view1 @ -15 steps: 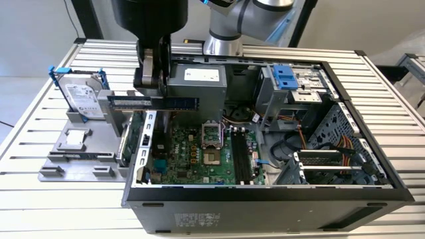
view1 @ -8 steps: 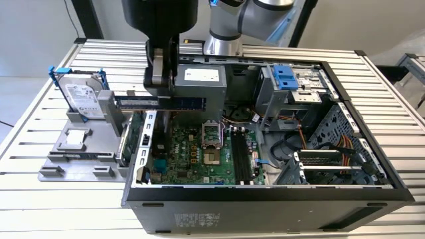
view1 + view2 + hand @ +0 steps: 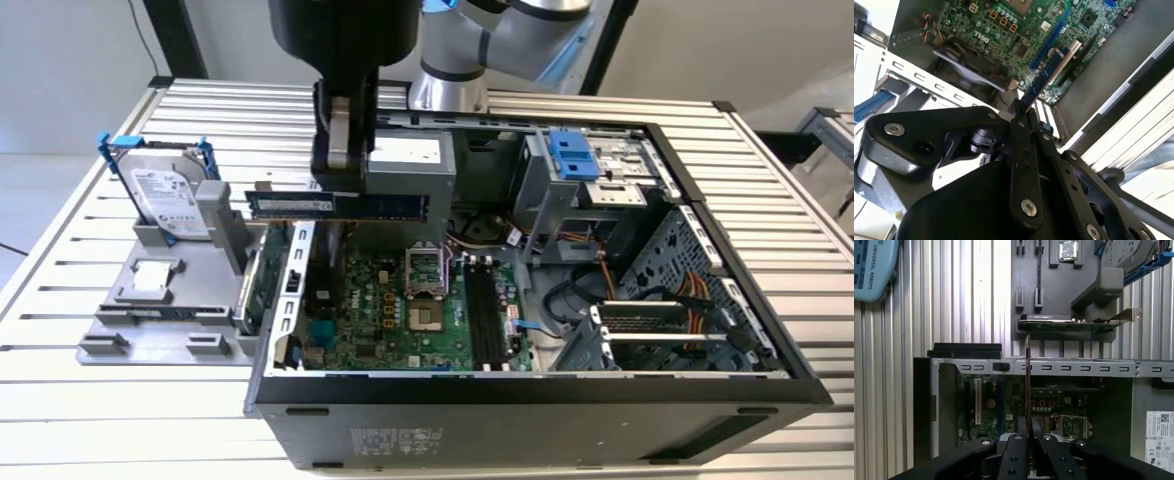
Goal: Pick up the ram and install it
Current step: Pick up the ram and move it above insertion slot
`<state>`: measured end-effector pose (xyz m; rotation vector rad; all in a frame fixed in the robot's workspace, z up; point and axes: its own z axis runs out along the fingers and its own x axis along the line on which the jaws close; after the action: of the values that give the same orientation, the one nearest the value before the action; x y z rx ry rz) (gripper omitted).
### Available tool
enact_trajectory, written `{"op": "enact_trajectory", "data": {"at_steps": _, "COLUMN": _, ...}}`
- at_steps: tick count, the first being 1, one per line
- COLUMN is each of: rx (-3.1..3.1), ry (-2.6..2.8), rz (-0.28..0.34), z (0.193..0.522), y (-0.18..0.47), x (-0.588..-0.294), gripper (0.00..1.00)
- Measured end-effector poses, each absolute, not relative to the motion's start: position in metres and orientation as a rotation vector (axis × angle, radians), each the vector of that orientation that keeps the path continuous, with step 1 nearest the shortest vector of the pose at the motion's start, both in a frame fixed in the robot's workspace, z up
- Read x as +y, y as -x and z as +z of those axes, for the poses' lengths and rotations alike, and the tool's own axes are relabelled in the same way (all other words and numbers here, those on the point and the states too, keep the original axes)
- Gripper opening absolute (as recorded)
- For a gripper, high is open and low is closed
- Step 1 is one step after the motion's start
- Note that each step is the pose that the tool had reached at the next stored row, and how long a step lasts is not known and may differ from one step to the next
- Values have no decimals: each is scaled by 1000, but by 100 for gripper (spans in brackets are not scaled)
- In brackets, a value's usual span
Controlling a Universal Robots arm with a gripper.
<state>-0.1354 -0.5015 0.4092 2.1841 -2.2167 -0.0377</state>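
While a hard drive (image 3: 166, 200) stands upright on the grey holder (image 3: 147, 320) at the exterior view's left, a green card (image 3: 268, 268) stands on edge between holder and case (image 3: 534, 385). Just right of the drive, the gripper (image 3: 339, 186) hangs with its fingers pinching the ram (image 3: 340, 206). The ram lies level in the air, crossing above the case's left wall and clear of the motherboard (image 3: 400, 310) below. In the second wrist view the ram (image 3: 1051, 70) juts from the gripper (image 3: 1023, 117) over the board; in the first wrist view the ram (image 3: 1027, 385) shows edge-on. Further right lie dark slots (image 3: 487, 315), then a drive cage (image 3: 654, 320).
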Motion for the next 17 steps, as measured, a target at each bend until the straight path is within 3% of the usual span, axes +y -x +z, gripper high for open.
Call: {"op": "enact_trajectory", "data": {"at_steps": 17, "rx": -2223, "ry": -2178, "rz": -38, "z": 411, "y": 111, "x": -502, "gripper": 0}}
